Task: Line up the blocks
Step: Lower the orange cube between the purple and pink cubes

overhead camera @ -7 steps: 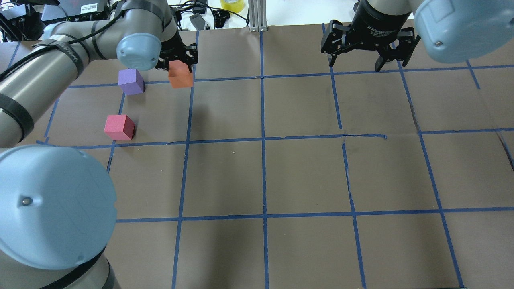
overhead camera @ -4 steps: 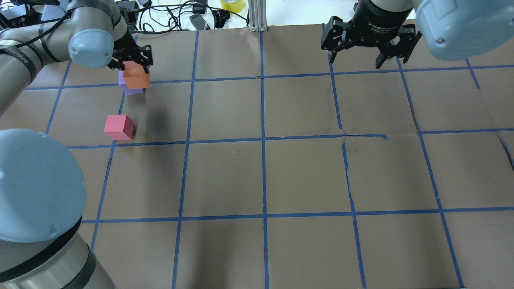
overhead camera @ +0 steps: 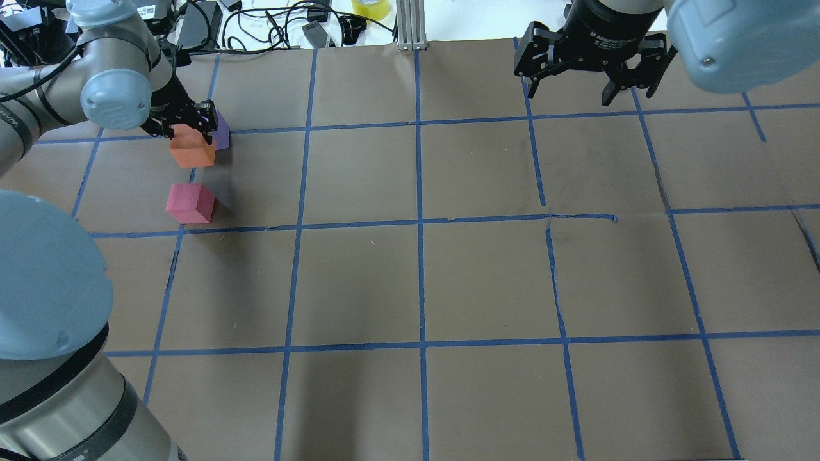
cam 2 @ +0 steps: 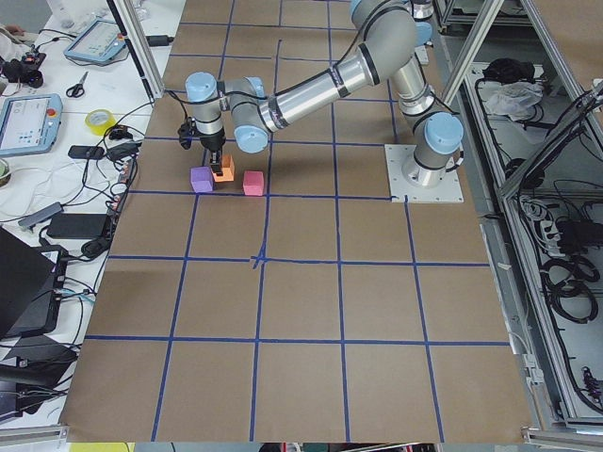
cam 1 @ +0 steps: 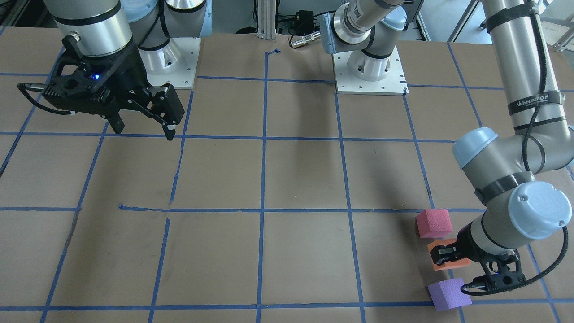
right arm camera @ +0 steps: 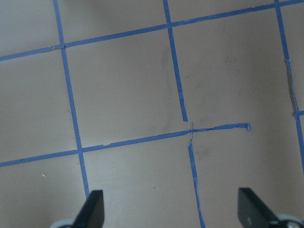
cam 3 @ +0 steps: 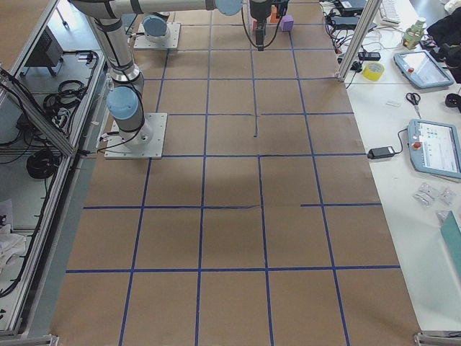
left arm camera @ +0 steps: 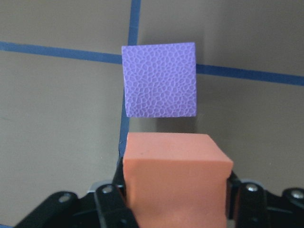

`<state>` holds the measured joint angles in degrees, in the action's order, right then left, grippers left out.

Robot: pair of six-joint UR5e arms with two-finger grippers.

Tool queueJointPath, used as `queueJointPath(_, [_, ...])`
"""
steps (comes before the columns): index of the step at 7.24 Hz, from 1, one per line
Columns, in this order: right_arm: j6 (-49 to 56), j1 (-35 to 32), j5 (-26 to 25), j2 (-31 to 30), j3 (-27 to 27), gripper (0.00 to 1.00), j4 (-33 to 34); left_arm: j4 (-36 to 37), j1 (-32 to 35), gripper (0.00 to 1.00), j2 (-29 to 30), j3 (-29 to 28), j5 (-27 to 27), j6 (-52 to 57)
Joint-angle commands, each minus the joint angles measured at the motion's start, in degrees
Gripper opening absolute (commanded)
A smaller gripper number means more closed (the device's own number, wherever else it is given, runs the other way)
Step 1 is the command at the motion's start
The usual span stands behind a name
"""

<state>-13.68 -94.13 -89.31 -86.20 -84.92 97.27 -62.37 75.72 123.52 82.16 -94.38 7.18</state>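
My left gripper (overhead camera: 186, 130) is shut on the orange block (overhead camera: 191, 152) and holds it low over the table, between the purple block (overhead camera: 222, 134) and the pinkish-red block (overhead camera: 189, 203). The orange block does not touch the table. In the left wrist view the orange block (left arm camera: 175, 175) sits between the fingers, with the purple block (left arm camera: 159, 80) just beyond it across a small gap. In the front-facing view the pinkish-red (cam 1: 433, 223), orange (cam 1: 440, 265) and purple (cam 1: 448, 294) blocks stand roughly in a row. My right gripper (overhead camera: 586, 83) is open and empty at the far right.
The table is brown paper with a blue tape grid (overhead camera: 419, 224). Cables, a yellow tape roll (overhead camera: 370, 8) and an aluminium post (overhead camera: 410, 25) lie beyond the far edge. My left arm's elbow (overhead camera: 38, 275) looms over the near left corner.
My left gripper has carried the orange block leftward past the purple block, then nearer to the robot and lower, into the gap before the pinkish-red block. The right gripper has stayed in place.
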Motion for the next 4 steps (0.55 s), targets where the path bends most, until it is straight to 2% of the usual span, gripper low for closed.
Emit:
queueJointPath(1, [0.05,0.09,-0.16,0.15,-0.07,1.0,-0.41,0.23,-0.92,0.02,0.14,0.63,0.16,1.6])
queueJointPath(4, [0.14,0.09,-0.16,0.06,-0.07,1.0,-0.41,0.23,-1.01,0.03,1.45,0.89,0.95,2.65])
